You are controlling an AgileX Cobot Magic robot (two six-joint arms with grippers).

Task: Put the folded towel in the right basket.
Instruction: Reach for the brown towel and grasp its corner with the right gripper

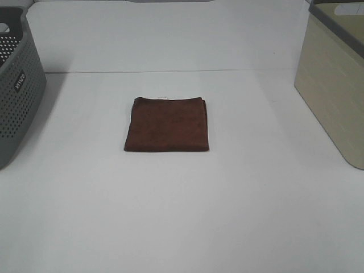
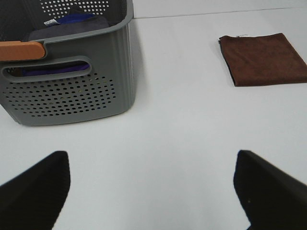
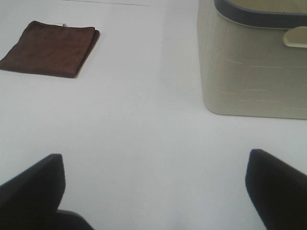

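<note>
A folded dark brown towel point(image 1: 167, 124) lies flat at the middle of the white table. It also shows in the left wrist view point(image 2: 265, 58) and the right wrist view point(image 3: 50, 48). A beige basket point(image 1: 335, 74) with a grey rim stands at the right edge; it also shows in the right wrist view point(image 3: 254, 62). Neither arm shows in the exterior view. My left gripper point(image 2: 151, 191) is open and empty, well short of the towel. My right gripper point(image 3: 153, 191) is open and empty, with the towel and beige basket ahead of it.
A grey perforated basket point(image 1: 17, 91) stands at the left edge. In the left wrist view point(image 2: 67, 72) it holds folded cloth and has an orange handle piece. The white table point(image 1: 182, 216) runs to a back edge line behind the towel.
</note>
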